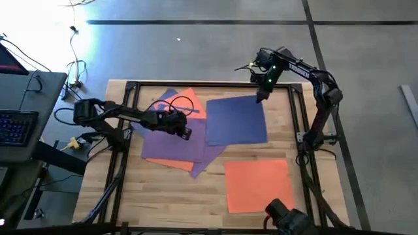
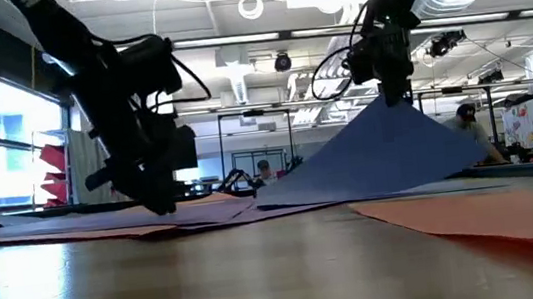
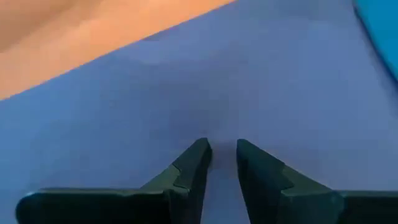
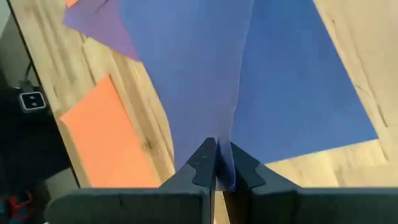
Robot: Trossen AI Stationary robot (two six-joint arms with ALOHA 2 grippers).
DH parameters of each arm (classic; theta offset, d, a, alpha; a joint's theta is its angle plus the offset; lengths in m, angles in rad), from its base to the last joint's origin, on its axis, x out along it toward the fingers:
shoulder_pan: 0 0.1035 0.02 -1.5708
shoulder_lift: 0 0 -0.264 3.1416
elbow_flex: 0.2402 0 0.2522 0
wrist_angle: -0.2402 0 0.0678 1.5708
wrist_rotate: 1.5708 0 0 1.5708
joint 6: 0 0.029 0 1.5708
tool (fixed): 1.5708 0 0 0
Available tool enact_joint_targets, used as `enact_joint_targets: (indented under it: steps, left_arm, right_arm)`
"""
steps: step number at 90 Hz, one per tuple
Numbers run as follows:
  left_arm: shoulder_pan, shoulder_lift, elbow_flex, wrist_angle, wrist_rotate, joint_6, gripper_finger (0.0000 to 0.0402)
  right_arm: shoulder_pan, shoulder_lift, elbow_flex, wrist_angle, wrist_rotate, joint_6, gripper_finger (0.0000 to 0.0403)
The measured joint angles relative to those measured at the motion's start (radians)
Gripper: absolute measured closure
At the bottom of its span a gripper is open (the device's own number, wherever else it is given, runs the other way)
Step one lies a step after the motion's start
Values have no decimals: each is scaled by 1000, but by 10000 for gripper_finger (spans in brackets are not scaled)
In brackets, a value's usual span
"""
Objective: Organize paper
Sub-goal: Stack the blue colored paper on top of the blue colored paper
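Note:
A blue sheet (image 1: 236,121) lies at the table's far right, its far corner raised so that it forms a tent (image 2: 388,156) in the low view. My right gripper (image 1: 260,98) is shut on that corner. A purple sheet (image 1: 163,147) lies left of centre over orange sheets (image 1: 192,103). My left gripper (image 1: 186,132) stands over the purple sheet (image 3: 249,81) with a narrow gap between its fingertips. A single orange sheet (image 1: 257,185) lies flat at the near right. My left gripper points down, and its fingertips (image 2: 164,207) appear to rest on the middle of the purple sheet, which lies flat; nothing sits between the fingers. My right gripper pinches the blue sheet's far corner (image 4: 224,140) between its two fingers, from above. That corner is lifted clear, while the sheet's near edge stays on the table.
Black frame rails (image 1: 302,124) run along the table's sides. A camera (image 1: 287,219) sits at the near edge. A keyboard (image 1: 16,124) and cables lie off the table to the left. Bare wood (image 1: 163,202) shows at the near left.

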Motion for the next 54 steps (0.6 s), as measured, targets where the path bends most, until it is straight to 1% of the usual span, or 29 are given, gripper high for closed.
enact_joint_targets:
  steps: [10,25,35,45,54]
  left_arm:
    - [41,-3,-1,-11,-3,75,343]
    - [95,-2,1,-21,5,133,351]
    - [109,-18,3,-31,37,155,354]
    - [108,-41,23,-100,44,179,359]
    - [104,-47,55,-140,45,224,364]
  right_arm:
    - [-3,1,-26,-2,24,-23,403]
    - [-4,3,-163,40,32,-31,403]
    - [-4,4,-228,59,33,-38,403]
    - [-4,4,-245,65,33,-77,403]
    - [-2,4,-226,80,33,-102,403]
